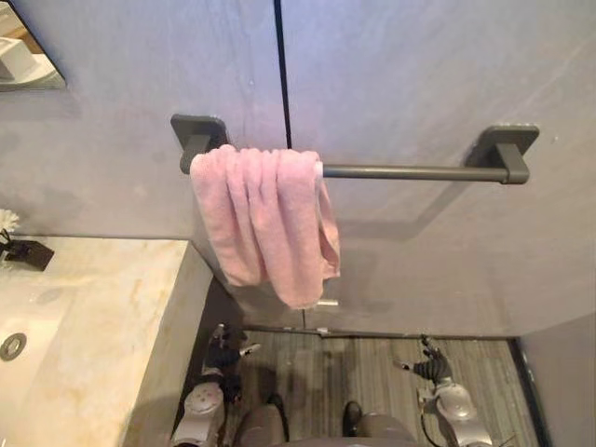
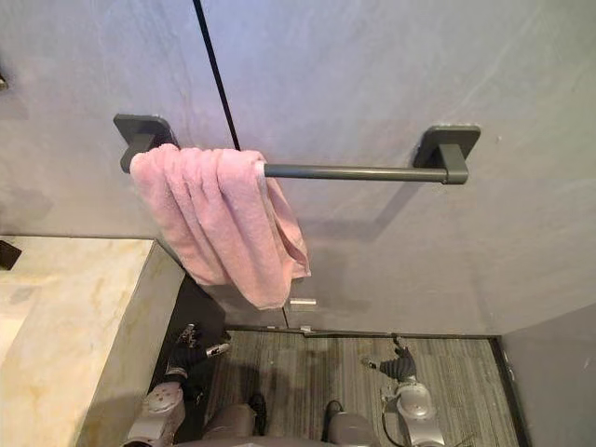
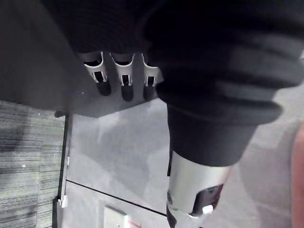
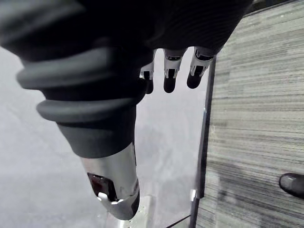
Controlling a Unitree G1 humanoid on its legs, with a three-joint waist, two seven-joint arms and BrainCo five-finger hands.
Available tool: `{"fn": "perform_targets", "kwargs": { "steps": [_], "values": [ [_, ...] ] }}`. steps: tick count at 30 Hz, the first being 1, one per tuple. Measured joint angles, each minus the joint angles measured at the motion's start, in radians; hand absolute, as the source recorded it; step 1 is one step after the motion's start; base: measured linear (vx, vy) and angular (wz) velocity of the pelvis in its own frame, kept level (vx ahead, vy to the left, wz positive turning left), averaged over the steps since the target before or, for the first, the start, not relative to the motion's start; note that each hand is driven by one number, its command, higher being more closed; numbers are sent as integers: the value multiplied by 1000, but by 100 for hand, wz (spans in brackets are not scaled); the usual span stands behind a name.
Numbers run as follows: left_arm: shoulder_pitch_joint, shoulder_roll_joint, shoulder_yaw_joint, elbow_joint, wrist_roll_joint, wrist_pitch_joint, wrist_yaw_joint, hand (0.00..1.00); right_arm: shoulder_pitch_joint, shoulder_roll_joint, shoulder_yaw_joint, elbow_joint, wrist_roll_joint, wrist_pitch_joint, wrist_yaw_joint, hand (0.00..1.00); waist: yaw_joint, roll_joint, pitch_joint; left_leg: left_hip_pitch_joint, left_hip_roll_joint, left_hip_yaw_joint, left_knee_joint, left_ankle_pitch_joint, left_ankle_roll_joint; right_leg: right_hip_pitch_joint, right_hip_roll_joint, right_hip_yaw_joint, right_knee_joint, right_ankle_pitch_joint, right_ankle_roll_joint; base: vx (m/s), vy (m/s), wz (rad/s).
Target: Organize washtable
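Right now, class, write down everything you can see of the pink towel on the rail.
The towel is pink, of soft, fluffy-looking cloth, and appears dry. It is bunched into lengthwise folds and draped over the left end of a dark grey rail, close to the left bracket, leaving the rest of the rail bare. It hangs unevenly, its lower edge slanting down to a low point on the right. Only the rail visibly touches it; the grey wall is behind.

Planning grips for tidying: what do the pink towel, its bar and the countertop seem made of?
Pink towel: soft terry cloth, judging by its fuzzy nap and loose folds. Bar: probably metal, matte dark grey, smooth without shine. Countertop: polished beige stone or an imitation, given its cloudy veining and soft sheen.
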Motion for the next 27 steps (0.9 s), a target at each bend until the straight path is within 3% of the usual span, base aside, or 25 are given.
{"fn": "perform_targets", "kwargs": {
  "steps": [5,10,15,27],
  "values": [
    [15,3,0,-33,-8,0,-2,0,19,3,-1,1,0,0,0,0,-7,0,-1,56,-28,-3,-112,51,12,16,-14,-6,-20,1,8,47,21,4],
    [121,10,0,-318,-54,-4,-18,0,35,6,-2,0,0,-2,1,0,-19,-6,-10,83,-32,-28,-153,74,10,43,-15,-31,-34,1,8,-11,-13,15],
    [175,16,0,-516,-53,-22,-26,0,51,8,-4,-2,-1,-5,8,0,-9,-3,-27,109,-33,-40,-204,106,6,47,-10,-34,-33,2,7,-53,-17,4],
    [128,35,-21,-616,47,-44,-14,0,56,8,3,-3,-5,-4,29,0,-26,7,-55,140,-28,-44,-239,119,3,62,2,-29,-53,11,6,-31,-15,0]
  ]
}}
